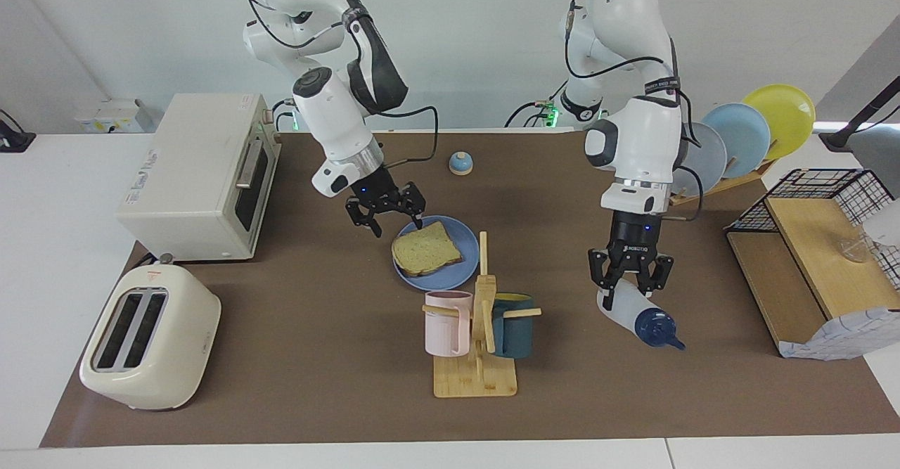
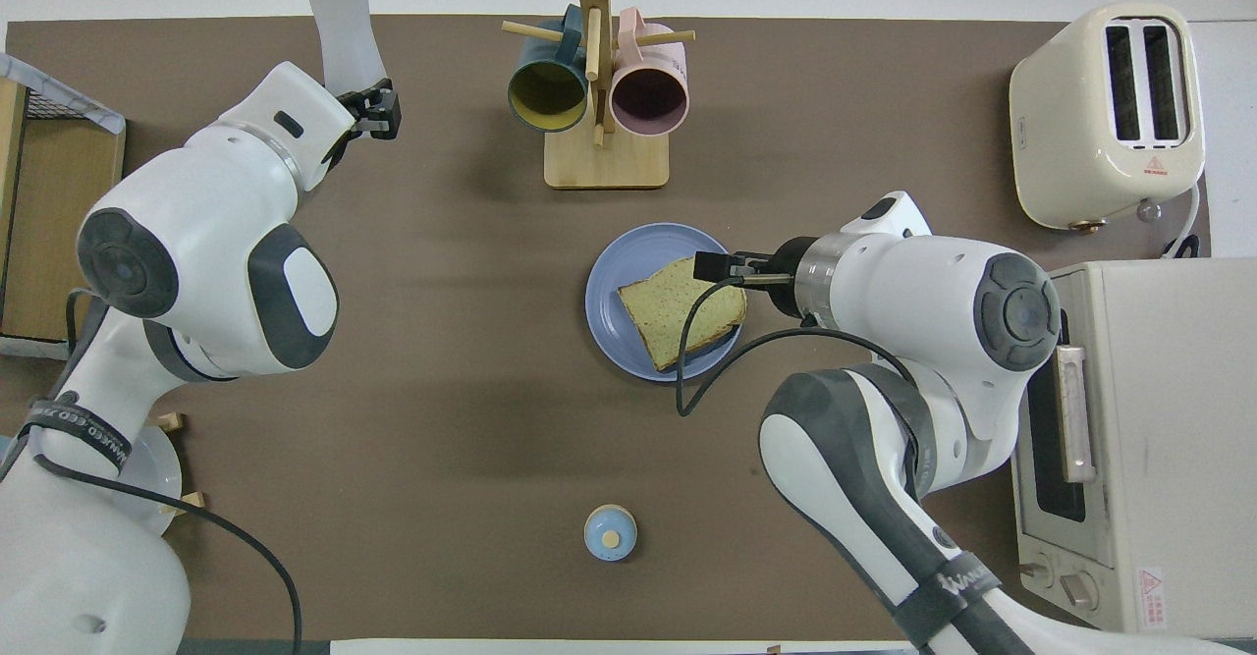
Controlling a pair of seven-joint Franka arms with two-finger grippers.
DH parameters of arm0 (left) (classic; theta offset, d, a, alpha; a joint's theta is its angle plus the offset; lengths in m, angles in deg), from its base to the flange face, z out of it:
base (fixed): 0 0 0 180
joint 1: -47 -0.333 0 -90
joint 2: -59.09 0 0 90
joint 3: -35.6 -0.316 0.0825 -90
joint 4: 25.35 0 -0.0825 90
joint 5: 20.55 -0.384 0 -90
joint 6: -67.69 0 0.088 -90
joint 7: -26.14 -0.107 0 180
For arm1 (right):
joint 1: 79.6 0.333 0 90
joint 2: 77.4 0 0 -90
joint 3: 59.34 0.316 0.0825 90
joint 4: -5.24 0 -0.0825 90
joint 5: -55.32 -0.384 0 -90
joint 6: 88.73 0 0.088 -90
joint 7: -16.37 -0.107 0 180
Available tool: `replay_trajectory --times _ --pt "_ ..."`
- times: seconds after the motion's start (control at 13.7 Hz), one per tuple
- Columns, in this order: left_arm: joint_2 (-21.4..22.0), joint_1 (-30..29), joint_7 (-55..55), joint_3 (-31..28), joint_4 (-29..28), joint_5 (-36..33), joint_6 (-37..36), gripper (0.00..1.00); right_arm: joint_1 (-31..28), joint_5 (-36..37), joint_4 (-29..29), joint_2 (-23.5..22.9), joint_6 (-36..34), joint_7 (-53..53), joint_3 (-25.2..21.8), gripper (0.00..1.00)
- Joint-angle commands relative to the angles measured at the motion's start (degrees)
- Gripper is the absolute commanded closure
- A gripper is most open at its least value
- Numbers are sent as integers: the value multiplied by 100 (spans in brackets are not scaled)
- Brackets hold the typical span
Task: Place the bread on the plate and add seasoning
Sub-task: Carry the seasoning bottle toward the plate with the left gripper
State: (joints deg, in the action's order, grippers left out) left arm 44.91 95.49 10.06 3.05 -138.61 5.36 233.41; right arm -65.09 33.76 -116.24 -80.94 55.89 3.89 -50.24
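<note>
Bread down on plate; seasoning bottle in the left arm's grip

Bread (image 2: 683, 307) lies flat on the blue plate (image 2: 614, 282) mid-bench, one corner over the rim toward the right arm's end. Right end effector (image 2: 722, 266) over that plate edge, holding nothing. Left end effector (image 2: 361, 105) clamped on the base of the seasoning bottle (image 2: 342, 22), navy cap pointing away from the robots. Mug rack (image 2: 604, 95) stands farther from the robots than the plate; small blue bell (image 2: 610, 532) sits nearer
</note>
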Motion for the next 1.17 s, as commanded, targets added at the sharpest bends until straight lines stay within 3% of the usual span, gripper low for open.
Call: replay_trajectory --times 0.0,0.22,0.51,0.66,0.8,1.09 --pt "1089 73 -1349 -59 -407 37 -1447 100 -219 -50 1148 -49 -1570 158 21 0" --pt "1820 -233 -2739 -77 -442 2 -3383 100 -352 -41 1811 99 -2760 131 13 0" --pt "2314 -358 -3848 -68 -592 -16 -4652 100 -414 -146 2173 257 -3800 70 13 0" --pt "2629 -332 -4306 -7 -993 -24 -4664 100 -431 -320 2173 284 -3968 -306 30 0" --pt "2989 -322 -4325 352 -1469 -42 -4366 100 -422 -1067 2129 311 -3933 -1174 12 0" --pt "3535 -349 -4237 871 -2339 -42 -3330 100 -45 -1148 2112 319 -3600 -2151 74 0"
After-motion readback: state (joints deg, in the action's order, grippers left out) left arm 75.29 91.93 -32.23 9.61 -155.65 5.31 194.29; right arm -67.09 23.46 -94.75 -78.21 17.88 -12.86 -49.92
